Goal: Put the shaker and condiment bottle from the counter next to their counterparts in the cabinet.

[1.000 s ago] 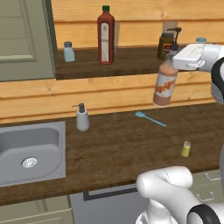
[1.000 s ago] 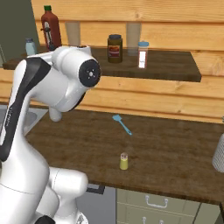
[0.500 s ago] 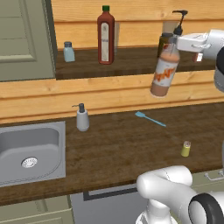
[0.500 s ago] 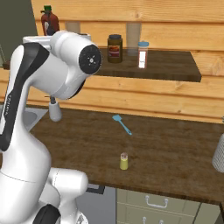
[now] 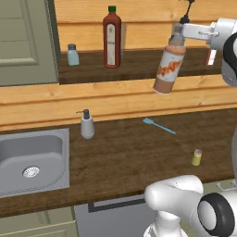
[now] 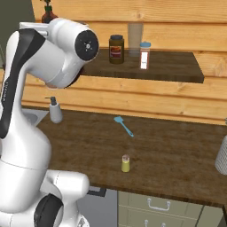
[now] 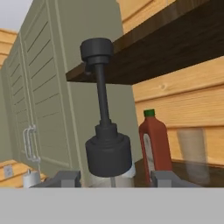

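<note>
While claw [image 5: 178, 33] grips condiment bottle [image 5: 167, 67] neck, fingertips cropped in hand view, shaker [image 5: 196, 157] tiny.

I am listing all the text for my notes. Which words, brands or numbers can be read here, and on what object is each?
No text can be read.
Condiment bottle: orange marks on a white label, too blurred.
Red bottle: pale label, too small.
Dark jar: red label, too small.
Red shaker: white label, too small.

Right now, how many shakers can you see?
3. A pale blue shaker stands on the cabinet shelf, left of the dark red bottle. A red, white-labelled shaker stands further right on that shelf. The tiny yellow-green shaker stands on the counter.
</note>
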